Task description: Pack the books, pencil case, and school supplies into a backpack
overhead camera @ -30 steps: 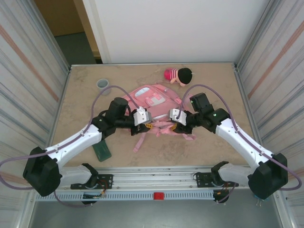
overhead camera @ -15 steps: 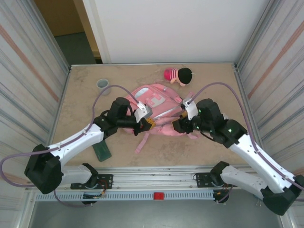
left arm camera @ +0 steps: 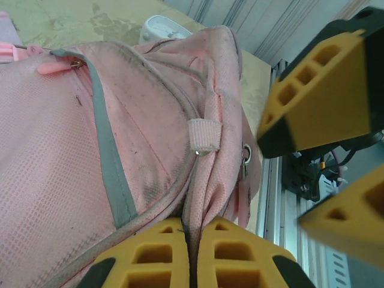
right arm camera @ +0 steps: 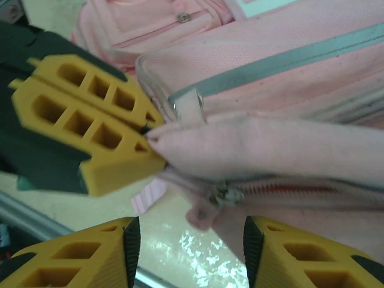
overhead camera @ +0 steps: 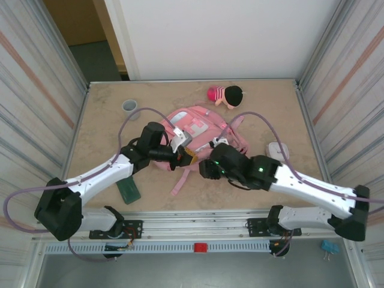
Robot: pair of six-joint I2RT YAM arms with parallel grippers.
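The pink backpack (overhead camera: 198, 127) lies in the middle of the table, its front pockets facing up. My left gripper (overhead camera: 187, 157) is shut on a fold of its near edge, and the yellow fingers (left arm camera: 240, 252) pinch the pink fabric (left arm camera: 198, 198). My right gripper (overhead camera: 204, 167) stands open just right of that, at the same edge. A zipper pull (right arm camera: 223, 195) hangs over the gap between its fingertips (right arm camera: 96, 255), untouched. The left gripper's fingers (right arm camera: 90, 120) also appear in the right wrist view, holding the backpack (right arm camera: 282, 66). A dark book (overhead camera: 128, 190) lies flat near the front left.
A pink-and-black plush doll (overhead camera: 225, 95) lies at the back. A grey cup stands at the back left. A small white rounded object (overhead camera: 277, 150) sits right of the backpack; I cannot tell whether it is the pencil case. Pink straps (overhead camera: 178, 180) trail forward.
The left gripper has shut on the backpack's edge. The right arm has swung down and left to the near edge with its jaws opened, uncovering the white object.
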